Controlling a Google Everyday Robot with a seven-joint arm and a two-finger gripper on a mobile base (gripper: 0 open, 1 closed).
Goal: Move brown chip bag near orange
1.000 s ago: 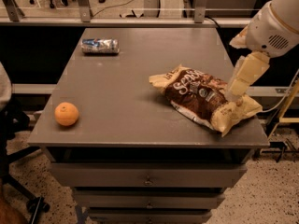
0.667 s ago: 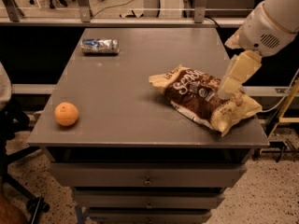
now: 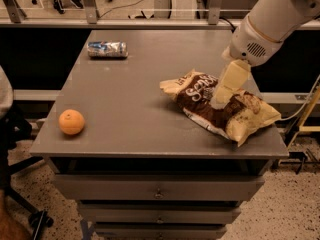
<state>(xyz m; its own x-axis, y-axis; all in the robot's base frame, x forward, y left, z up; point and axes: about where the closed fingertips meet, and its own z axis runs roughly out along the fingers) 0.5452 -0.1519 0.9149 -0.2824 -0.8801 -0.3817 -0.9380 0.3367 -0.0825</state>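
The brown chip bag (image 3: 197, 98) lies crinkled on the right side of the grey table (image 3: 135, 89), with one tan end close to the right front corner. The orange (image 3: 71, 122) sits near the table's left front edge, far from the bag. My gripper (image 3: 219, 102) hangs from the white arm at the upper right. It points down onto the middle of the bag, and its tip is still a little above the bag.
A crushed silver-blue can (image 3: 107, 49) lies at the back left of the table. Drawers (image 3: 157, 189) sit under the tabletop. A dark chair (image 3: 15, 134) stands at the left, and a yellow frame (image 3: 310, 119) at the right.
My arm has swung left and down from beside the bag's right end to over its middle. The bag, orange and can have not moved.
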